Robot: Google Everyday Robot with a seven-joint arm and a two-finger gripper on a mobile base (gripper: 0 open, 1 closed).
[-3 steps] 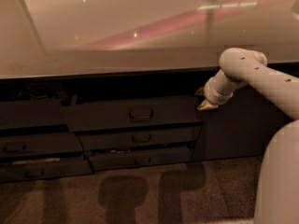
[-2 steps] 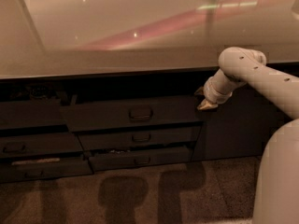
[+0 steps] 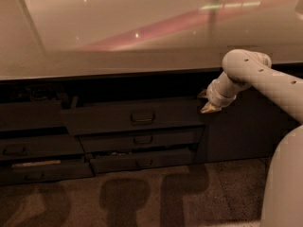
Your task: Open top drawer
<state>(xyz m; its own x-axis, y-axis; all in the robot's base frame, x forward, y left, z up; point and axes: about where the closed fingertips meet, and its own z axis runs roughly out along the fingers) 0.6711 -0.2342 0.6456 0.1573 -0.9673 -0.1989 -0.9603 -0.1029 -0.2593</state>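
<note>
Camera view has the big pale surface (image 3: 142, 41) up top. Right under it is the top drawer (image 3: 104, 119), its front standing proud of the 2 narrower drawers (image 3: 142, 140) below, so I'd say it's partly out. White arm (image 3: 279, 84) reaches in from the right. Gripper (image 3: 205, 102) sits just off the front's right end, jaws spread, nothing between them. Next move, I reckon: stay at the front's right end and keep easing the drawer out.
</note>
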